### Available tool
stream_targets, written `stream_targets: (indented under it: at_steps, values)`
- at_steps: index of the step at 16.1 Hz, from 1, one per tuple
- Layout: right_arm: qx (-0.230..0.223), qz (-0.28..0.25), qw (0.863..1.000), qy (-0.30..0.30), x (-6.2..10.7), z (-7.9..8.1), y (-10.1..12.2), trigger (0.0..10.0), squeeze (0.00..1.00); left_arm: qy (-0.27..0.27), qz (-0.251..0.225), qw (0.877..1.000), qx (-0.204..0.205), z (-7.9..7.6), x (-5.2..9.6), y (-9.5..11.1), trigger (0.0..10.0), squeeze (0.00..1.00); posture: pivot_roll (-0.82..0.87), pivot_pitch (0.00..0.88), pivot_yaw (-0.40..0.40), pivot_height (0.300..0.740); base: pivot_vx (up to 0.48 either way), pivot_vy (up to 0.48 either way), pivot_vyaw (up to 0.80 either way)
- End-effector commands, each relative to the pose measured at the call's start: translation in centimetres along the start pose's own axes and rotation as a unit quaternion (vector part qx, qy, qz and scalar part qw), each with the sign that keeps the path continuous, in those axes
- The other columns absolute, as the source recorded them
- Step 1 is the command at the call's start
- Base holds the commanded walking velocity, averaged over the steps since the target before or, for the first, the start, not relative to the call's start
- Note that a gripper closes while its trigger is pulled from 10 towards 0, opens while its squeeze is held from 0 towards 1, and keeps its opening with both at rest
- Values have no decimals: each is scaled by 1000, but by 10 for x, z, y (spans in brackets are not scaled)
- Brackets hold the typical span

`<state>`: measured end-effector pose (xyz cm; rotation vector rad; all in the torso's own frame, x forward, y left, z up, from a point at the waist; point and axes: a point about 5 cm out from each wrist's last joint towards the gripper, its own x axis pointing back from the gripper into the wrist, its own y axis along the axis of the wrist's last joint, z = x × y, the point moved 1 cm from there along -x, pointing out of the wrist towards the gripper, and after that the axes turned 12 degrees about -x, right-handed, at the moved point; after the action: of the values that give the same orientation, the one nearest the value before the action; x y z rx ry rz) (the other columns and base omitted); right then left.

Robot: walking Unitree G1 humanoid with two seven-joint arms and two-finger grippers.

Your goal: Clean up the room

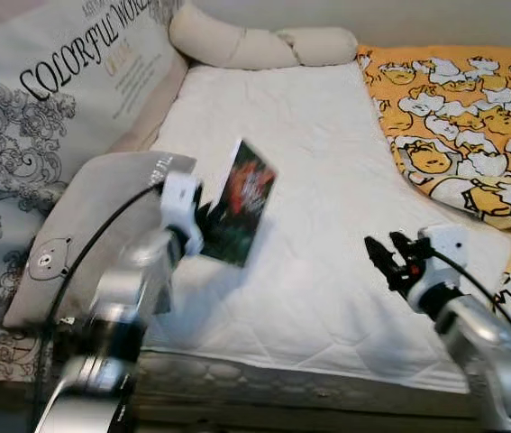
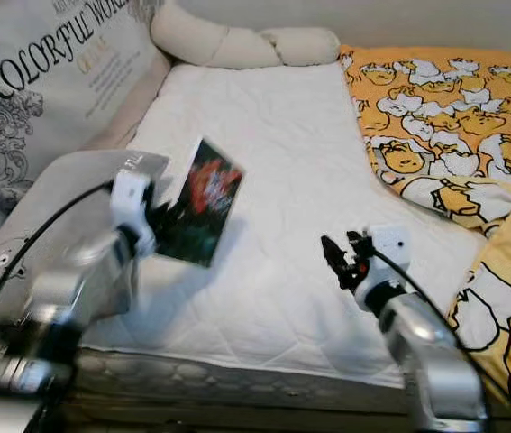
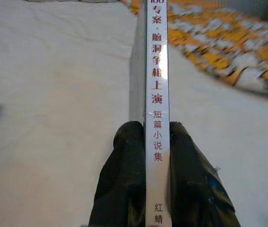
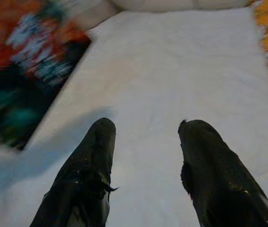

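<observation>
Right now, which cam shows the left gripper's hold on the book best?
Left wrist view: both fingers clamp the book edge-on, with the printed spine between them. The eye views show its red-and-dark cover held above the white mattress, with motion blur. The right wrist view shows a blurred cover.

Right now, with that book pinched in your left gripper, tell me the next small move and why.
Probably carry the book away from the bed toward wherever books are kept. The left gripper is already shut on its spine and holds it lifted above the white mattress, so the pickup looks done. The right gripper is open over the mattress and holds nothing, so it can wait.
</observation>
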<state>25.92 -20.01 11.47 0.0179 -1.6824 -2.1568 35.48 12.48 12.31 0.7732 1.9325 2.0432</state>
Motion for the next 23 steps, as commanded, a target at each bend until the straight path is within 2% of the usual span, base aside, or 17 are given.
stream_targets:
  at_steps: [1, 4, 7, 8, 10, 11, 13, 14, 15, 16, 18, 21, 23]
  values:
    - [6, 12, 999, 31, 3, 4, 5, 10000, 0, 1, -19, 1000, 13, 4, -5, 9, 10000, 0, -89, 0, 65, 740, 0, 0, 0]
    - [41, 69, 993, 88, 14, 5, 9, 10000, 0, -11, -12, 996, 85, -5, -29, 6, 10000, 0, -138, 0, 69, 740, 0, 0, 0]
    - [52, 107, 984, 130, 21, 16, 15, 10000, 0, -7, 27, 993, 114, -11, -37, -11, 10000, 0, -183, 0, 65, 740, 0, 0, 0]
    - [59, 130, 978, 153, 30, 23, 16, 10000, 0, 1, 68, 993, 93, -15, -37, -30, 10000, 0, -211, 0, 58, 740, 0, 0, 0]
    - [58, 141, 975, 159, 35, 27, 17, 10000, 0, 6, 99, 993, 65, -17, -35, -45, 10000, 0, -241, 0, 54, 740, 0, 0, 0]
    - [59, 153, 973, 163, 41, 32, 16, 10000, 0, 16, 128, 991, 46, -19, -31, -59, 10000, 0, -262, 0, 52, 740, 0, 0, 0]
    - [57, 158, 972, 164, 46, 34, 18, 10000, 0, 33, 138, 989, 38, -18, -30, -64, 10000, 0, -289, 18, 54, 740, 0, 0, 0]
    - [56, 165, 971, 164, 50, 37, 16, 10000, 0, 59, 146, 987, 24, -12, -28, -67, 10000, 0, -300, 24, 56, 740, 0, 0, 0]
    - [55, 169, 970, 163, 52, 37, 16, 10000, 0, 69, 149, 986, 17, -10, -27, -68, 10000, 286, -303, 24, 57, 740, 0, 0, 0]
    - [54, 174, 969, 164, 54, 39, 14, 10000, 0, 83, 150, 985, 16, -6, -25, -68, 10000, 1000, -307, 24, 58, 740, 0, 0, 0]
    - [61, 184, 967, 165, 56, 43, 11, 10000, 0, 130, 160, 979, 6, 8, -19, -70, 10000, 1000, -316, 21, 60, 740, 0, 0, 0]
    - [68, 180, 968, 159, 54, 43, 14, 10000, 0, 154, 171, 973, -12, 15, -14, -74, 10000, 1000, -318, 17, 54, 740, 0, 0, 0]
    - [71, 179, 969, 156, 52, 43, 15, 10000, 0, 170, 176, 967, -68, 23, -10, -74, 10000, 1000, -324, 15, 49, 740, 0, 0, 0]
